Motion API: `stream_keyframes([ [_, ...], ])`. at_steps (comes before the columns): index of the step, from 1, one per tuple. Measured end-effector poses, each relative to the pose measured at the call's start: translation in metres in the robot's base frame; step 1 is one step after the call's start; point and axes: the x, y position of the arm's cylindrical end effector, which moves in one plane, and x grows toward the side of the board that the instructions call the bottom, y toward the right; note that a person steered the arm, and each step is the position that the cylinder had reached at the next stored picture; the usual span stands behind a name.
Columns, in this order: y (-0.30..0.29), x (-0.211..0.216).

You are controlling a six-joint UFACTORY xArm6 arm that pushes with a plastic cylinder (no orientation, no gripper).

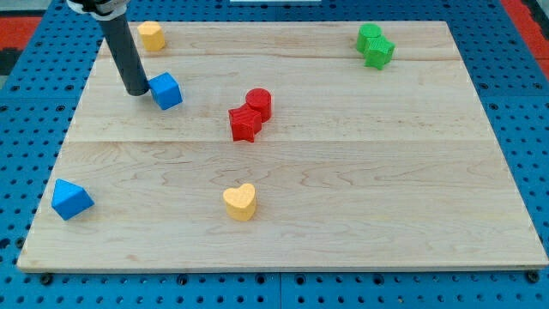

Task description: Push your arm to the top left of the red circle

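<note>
The red circle [259,103] stands near the board's middle, touching a red star [244,124] just below and left of it. My tip [136,90] rests on the board far to the left of the red circle, up against the left side of a blue cube [166,91]. The dark rod rises from the tip toward the view's top left.
A yellow block [152,35] lies at the top left. Two green blocks [375,45] sit together at the top right. A blue triangle [70,200] lies at the bottom left and a yellow heart [241,202] at the bottom centre. The wooden board [386,172] ends in blue pegboard.
</note>
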Motion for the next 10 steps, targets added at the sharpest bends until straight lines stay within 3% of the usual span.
stream_keyframes([
  [1, 0.022, -0.047],
  [2, 0.052, -0.051],
  [3, 0.08, -0.041],
  [5, 0.08, -0.004],
  [10, 0.104, -0.016],
])
